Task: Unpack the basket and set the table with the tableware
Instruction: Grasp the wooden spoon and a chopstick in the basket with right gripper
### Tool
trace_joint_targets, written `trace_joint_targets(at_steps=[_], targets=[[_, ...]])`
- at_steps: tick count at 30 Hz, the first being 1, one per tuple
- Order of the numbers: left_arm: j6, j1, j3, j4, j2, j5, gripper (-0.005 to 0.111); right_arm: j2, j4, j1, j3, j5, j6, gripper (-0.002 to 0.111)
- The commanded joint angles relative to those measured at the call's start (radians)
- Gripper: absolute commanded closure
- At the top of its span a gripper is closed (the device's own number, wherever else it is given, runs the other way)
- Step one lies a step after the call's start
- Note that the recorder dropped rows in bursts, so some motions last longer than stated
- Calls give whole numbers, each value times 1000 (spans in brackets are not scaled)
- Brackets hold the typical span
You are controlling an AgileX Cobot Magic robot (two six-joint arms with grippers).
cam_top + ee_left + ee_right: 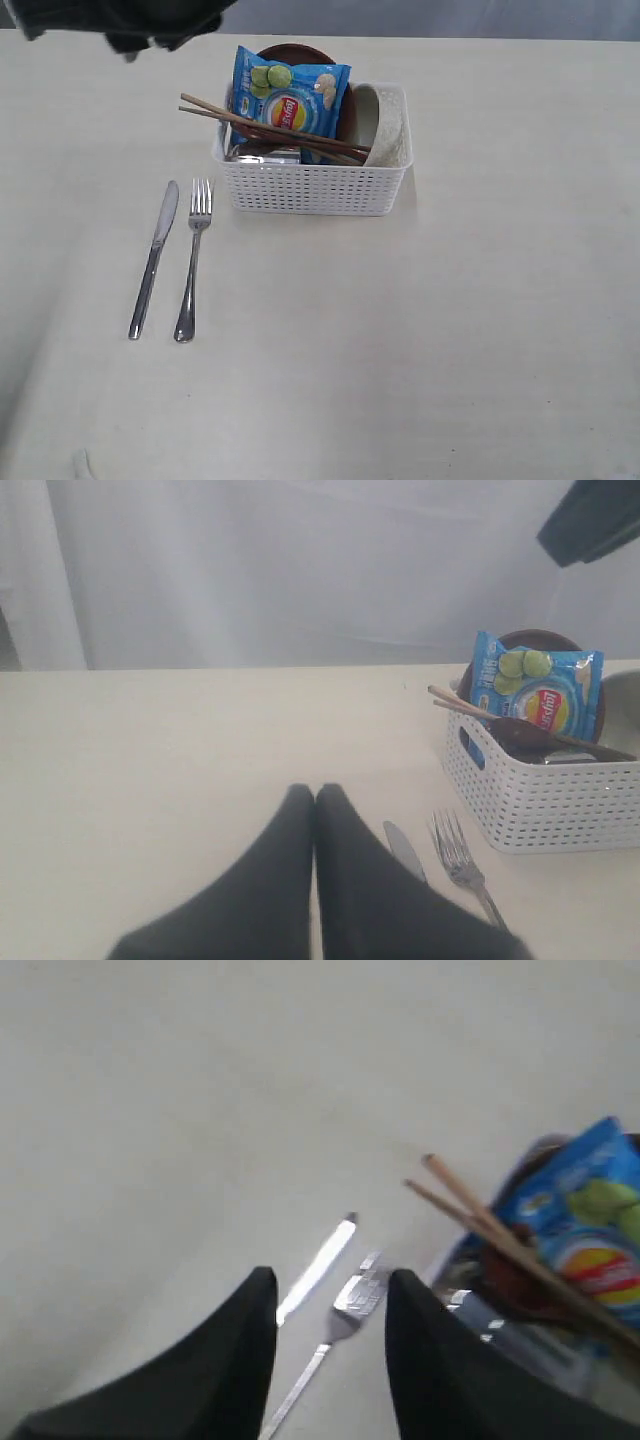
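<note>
Pale beige table (450,330) fills the frame, basket (315,190) upper centre, knife (152,260) and fork (192,265) at left; grey curtain (300,570) beyond. Left gripper (315,795) pinched together, right gripper (330,1285) spread, both empty.

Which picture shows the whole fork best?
The exterior view: the fork lies whole on the table beside the knife. The left wrist view shows only its tines and part of the handle; the right wrist view shows it blurred and cut off.
</note>
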Motion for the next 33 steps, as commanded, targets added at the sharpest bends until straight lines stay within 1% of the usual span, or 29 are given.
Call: trace_joint_targets(at_steps=[1,6,10,12,14,16,17,21,26,33], targets=[[0,-1,3,-3,-4,-12,107,-5,13,-102,0,86,-218,73],[0,-1,3,-3,-4,-12,107,41,148,-181,0,124,-546,73],[0,-1,3,-3,-4,-12,107,85,158,-189,0,93,-694,72],[0,-1,3,-3,-4,-12,107,110,160,-189,0,76,-752,68],[0,-1,3,-3,-4,-12,107,136,174,-189,0,68,-797,59],[0,-1,3,-3,-4,-12,107,161,168,-189,0,57,-812,47],[0,-1,3,-3,-4,-12,107,173,166,-189,0,52,-812,45],[0,-1,3,-3,-4,-12,107,220,155,-195,0,24,-812,49],[0,-1,3,-3,-4,-12,107,267,121,-198,0,12,-812,49],[0,-1,3,-3,-4,-12,107,326,117,-221,0,-103,-800,49]])
